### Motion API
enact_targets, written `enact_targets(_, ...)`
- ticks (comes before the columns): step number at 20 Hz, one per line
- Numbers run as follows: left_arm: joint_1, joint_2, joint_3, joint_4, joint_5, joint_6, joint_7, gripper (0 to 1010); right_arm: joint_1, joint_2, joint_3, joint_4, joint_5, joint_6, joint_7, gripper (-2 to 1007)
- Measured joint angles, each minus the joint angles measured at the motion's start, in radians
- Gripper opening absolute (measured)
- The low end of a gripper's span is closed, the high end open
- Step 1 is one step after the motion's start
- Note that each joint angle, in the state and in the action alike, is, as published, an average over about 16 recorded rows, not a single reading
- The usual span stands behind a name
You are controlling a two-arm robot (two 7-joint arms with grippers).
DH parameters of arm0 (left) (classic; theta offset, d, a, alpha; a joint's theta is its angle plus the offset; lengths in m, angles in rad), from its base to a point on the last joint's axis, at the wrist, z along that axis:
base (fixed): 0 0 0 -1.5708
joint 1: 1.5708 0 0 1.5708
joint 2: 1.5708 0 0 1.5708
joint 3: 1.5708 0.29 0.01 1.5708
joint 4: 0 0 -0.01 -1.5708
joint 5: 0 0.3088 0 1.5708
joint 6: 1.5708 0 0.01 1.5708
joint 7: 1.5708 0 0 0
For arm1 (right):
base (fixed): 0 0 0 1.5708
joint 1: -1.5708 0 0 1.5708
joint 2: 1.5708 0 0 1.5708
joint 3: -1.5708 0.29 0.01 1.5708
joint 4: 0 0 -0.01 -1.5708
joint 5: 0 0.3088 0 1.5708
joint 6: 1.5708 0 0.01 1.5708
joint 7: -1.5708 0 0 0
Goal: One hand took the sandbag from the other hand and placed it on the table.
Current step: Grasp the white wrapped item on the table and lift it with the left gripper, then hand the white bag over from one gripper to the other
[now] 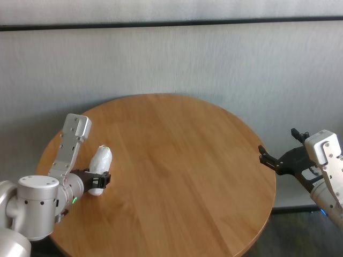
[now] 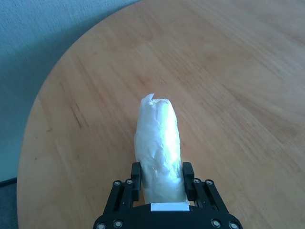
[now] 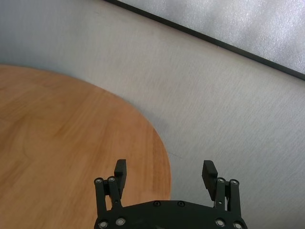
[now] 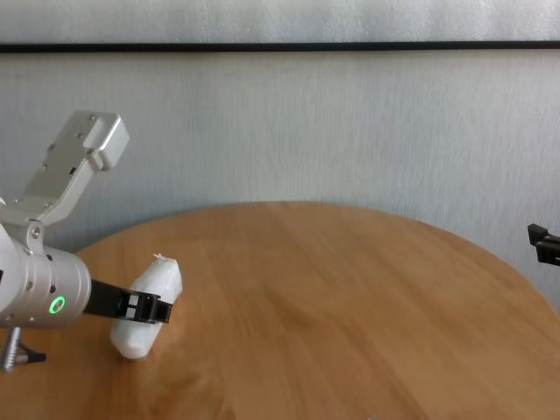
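The left gripper (image 2: 162, 179) (green ring on its wrist) is clamped on the sandbag (image 2: 158, 145), a finger on each side of its lower half. The white, lumpy pouch points its crimped end away, over the table (image 1: 177, 160) near the left edge. The right gripper (image 3: 164, 172) hangs spread wide, holding nothing, just beyond the table's right rim.

The left gripper (image 1: 99, 181), on the green-ringed wrist, sits low over the left part of the table (image 1: 177, 160), fingers (image 2: 136, 175) clamped on the sandbag (image 1: 99, 163). The right gripper (image 1: 280, 158), on the blue-ringed wrist, hangs just off the table's right edge, fingers (image 3: 120, 168) spread wide with nothing between them.
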Motion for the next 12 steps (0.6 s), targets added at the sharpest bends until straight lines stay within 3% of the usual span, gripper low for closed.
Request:
enact_targets(5,0.007,0.006,0.0,-0.012,0.004,-0.013,-0.01,527,0.0,0.0,0.0,0.0,0.0,0.0,0.0,1001)
enact_targets(12,0.01,0.016,-0.002,-0.044,0.009,-0.073,-0.06,474,0.0,0.0,0.0,0.0,0.0,0.0,0.0,1001)
